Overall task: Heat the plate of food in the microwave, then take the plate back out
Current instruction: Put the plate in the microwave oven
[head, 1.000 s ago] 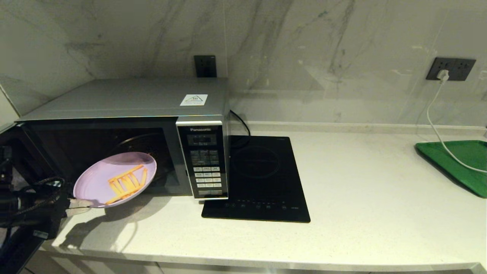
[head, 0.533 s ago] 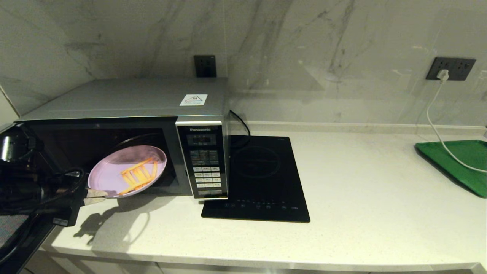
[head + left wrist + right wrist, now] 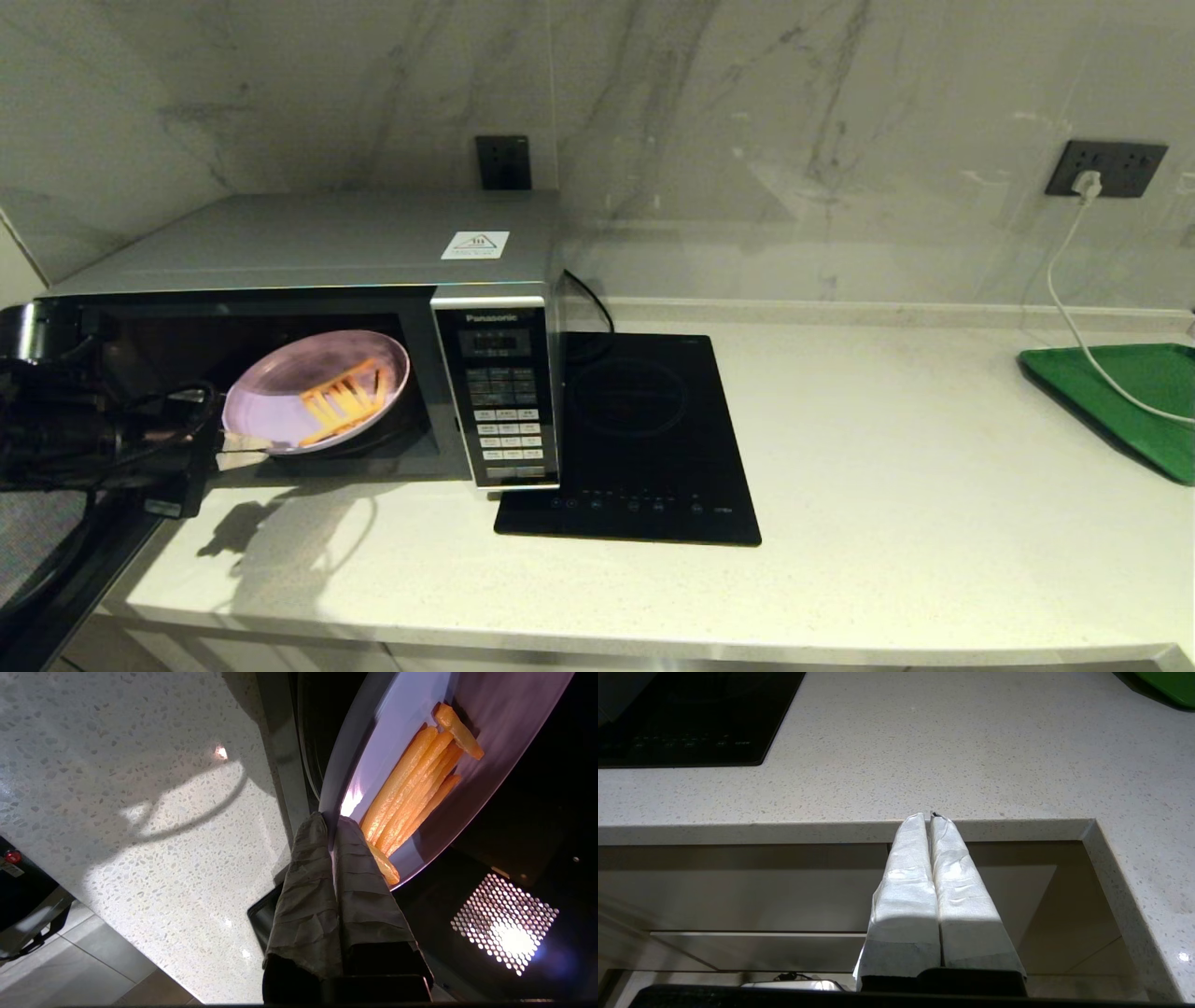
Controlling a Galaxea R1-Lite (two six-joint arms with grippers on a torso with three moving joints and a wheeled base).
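Note:
The pale lilac plate of food (image 3: 280, 397) (image 3: 369, 751), with orange-yellow fry sticks (image 3: 344, 401) (image 3: 411, 779), hangs tilted in the open mouth of the silver-grey microwave (image 3: 317, 247), partly inside the dark cavity. My left gripper (image 3: 241, 448) (image 3: 331, 822) is shut on the plate's near rim, one wrapped finger above and one below. The microwave's door (image 3: 56, 579) is swung open at far left. My right gripper (image 3: 927, 816) is parked below the counter's front edge, shut and empty; it is out of the head view.
A flat black induction hob (image 3: 644, 439) lies right beside the microwave. A green tray (image 3: 1130, 397) with a white cable (image 3: 1074, 317) across it sits at the far right. The pale speckled counter (image 3: 934, 523) runs between them.
My left gripper has carried the plate up and to the right, from in front of the microwave over the counter into the cavity's opening. The right arm has not moved.

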